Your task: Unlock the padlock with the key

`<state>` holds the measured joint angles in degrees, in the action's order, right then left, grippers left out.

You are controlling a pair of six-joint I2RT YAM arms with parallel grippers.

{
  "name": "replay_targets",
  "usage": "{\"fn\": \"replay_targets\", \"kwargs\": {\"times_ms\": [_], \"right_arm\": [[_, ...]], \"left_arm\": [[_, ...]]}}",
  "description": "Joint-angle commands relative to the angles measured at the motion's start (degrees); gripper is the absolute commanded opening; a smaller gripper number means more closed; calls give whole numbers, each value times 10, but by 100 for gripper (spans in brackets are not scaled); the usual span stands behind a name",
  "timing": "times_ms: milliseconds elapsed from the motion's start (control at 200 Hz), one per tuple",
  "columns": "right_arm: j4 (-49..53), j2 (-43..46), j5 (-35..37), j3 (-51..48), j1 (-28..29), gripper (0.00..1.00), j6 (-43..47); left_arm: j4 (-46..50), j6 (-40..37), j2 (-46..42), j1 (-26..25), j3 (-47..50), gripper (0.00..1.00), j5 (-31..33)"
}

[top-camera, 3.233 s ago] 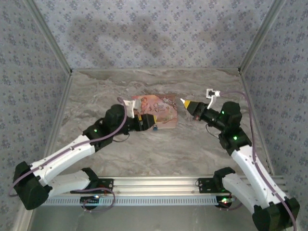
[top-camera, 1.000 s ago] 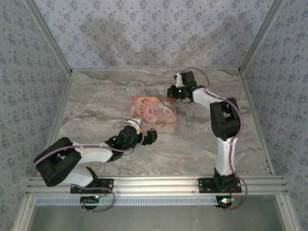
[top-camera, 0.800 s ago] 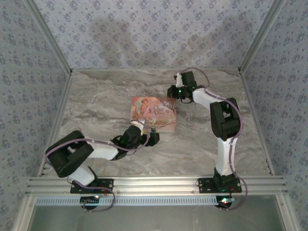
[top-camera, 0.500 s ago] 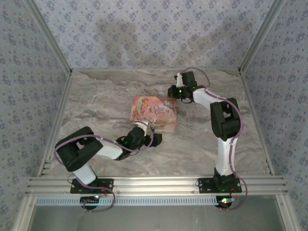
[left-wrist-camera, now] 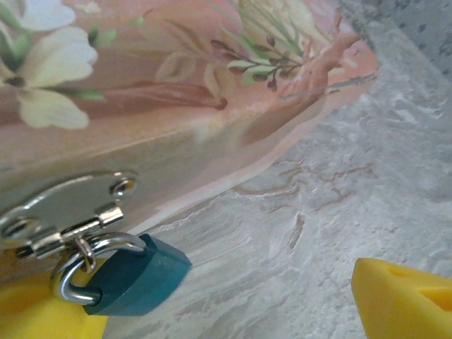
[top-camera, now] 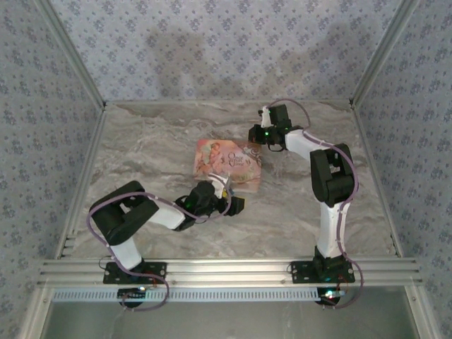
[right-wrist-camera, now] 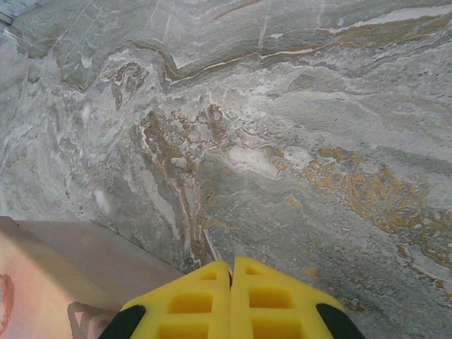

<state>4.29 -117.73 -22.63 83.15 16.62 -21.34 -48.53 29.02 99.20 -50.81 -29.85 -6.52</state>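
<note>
The small blue padlock (left-wrist-camera: 134, 277) hangs by its metal shackle (left-wrist-camera: 70, 265) from a silver hasp (left-wrist-camera: 67, 212) on the near side of the pink picture-printed box (top-camera: 227, 161). My left gripper (left-wrist-camera: 212, 314) is low on the table just in front of it and open. One yellow finger (left-wrist-camera: 32, 307) lies under the padlock and the other (left-wrist-camera: 404, 296) stands far to the right. My right gripper (right-wrist-camera: 232, 293) is shut, tips down at the box's far right corner (top-camera: 253, 145). A thin pale sliver (right-wrist-camera: 210, 246) shows at its seam. I cannot tell whether it is the key.
The marble table (top-camera: 141, 148) runs out to patterned walls on three sides. An aluminium rail (top-camera: 226, 268) crosses the near edge. The left arm (top-camera: 127, 212) lies folded low at the front left. The right arm (top-camera: 328, 183) reaches up the right side.
The left gripper slid right along the box's near side, with the arm folding closer to its base, and its jaws opened wider. The right arm moved down to the box's far right corner.
</note>
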Motion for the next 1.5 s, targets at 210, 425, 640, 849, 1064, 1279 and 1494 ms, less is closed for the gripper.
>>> {"fn": "replay_targets", "kwargs": {"times_ms": [210,425,640,849,1064,1279,1494], "right_arm": [[23,21,-22,-15,12,0,0],[16,21,-23,-20,12,0,-3],[15,21,-23,-20,13,0,-6],[17,24,-21,-25,13,0,-2],[14,24,-21,-27,13,0,-5],[15,24,-19,-27,13,0,-3],[13,23,-19,-28,14,0,-5]], "left_arm": [[-176,59,22,29,14,88,-58],[-175,74,26,38,19,83,-59],[-244,112,59,50,30,66,-76],[-276,126,73,53,42,68,-88],[-321,142,74,53,64,66,-105],[-321,139,49,54,87,64,-94],[-321,140,40,54,110,66,-69]]}}
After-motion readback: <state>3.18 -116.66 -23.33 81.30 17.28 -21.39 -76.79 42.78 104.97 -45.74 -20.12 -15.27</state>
